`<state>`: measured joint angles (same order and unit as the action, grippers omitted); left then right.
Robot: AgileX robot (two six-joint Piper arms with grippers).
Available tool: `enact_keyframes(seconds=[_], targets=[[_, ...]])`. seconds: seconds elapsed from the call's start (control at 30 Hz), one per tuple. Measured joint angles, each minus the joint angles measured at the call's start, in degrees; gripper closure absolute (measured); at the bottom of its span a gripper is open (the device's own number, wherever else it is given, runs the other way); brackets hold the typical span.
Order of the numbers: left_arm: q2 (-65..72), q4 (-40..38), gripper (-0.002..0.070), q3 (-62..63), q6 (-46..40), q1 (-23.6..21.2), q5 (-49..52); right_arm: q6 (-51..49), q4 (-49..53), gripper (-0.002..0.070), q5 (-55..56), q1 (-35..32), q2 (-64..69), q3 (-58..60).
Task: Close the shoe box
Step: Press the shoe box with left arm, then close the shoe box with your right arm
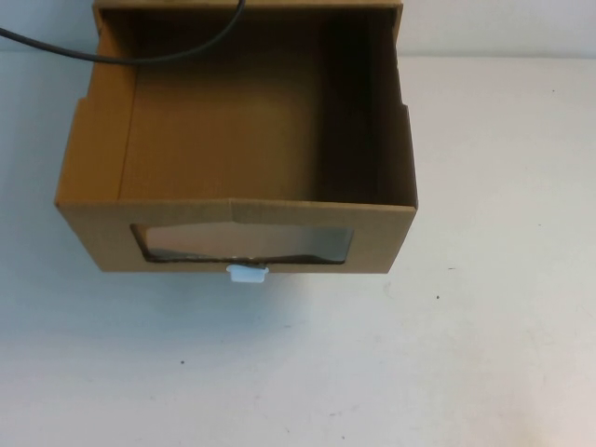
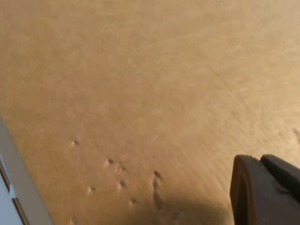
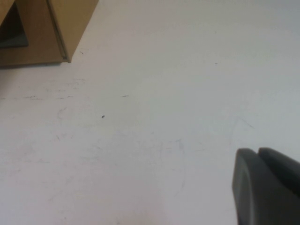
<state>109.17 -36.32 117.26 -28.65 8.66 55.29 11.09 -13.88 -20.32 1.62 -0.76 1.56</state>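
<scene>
The shoe box is a brown cardboard drawer that stands pulled out toward me, its inside empty. Its front has a clear window with a small white pull tab below it. Neither arm shows in the high view. My left gripper hovers close over a plain brown cardboard surface, its two fingers pressed together with nothing between them. My right gripper hangs shut over the bare white table, well away from the box corner.
A black cable crosses the back of the drawer. The white table spreads in front of and to the right of the box. A pale edge borders the cardboard in the left wrist view.
</scene>
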Motion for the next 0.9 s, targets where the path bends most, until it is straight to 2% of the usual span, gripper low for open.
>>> enact_keyframes(seconds=[0.3,0.53,0.67,0.8,0.9], targets=[[1.4,-1.1,0.0677,0.1,-1.2,0.0,-1.0,0.0,-2.9,0.0687,1.5,0.0,0.0,0.0],[1.8,-1.2,0.0677,0.5,-1.4,0.0,-1.1,0.1,-31.2,0.0687,12.7,0.0,0.0,0.0],[1.7,-1.2,0.0677,0.6,-1.5,0.0,-1.1,0.1,-38.5,0.0687,17.9,0.0,0.0,0.0],[1.7,-1.2,0.0677,0.6,-1.5,0.0,-1.1,0.7,-40.0,0.0687,9.6,0.0,0.8,-4.0],[1.7,-1.2,0.0677,0.6,-1.5,0.0,-1.1,1.7,-37.6,0.0687,-1.6,0.0,7.0,-11.9]])
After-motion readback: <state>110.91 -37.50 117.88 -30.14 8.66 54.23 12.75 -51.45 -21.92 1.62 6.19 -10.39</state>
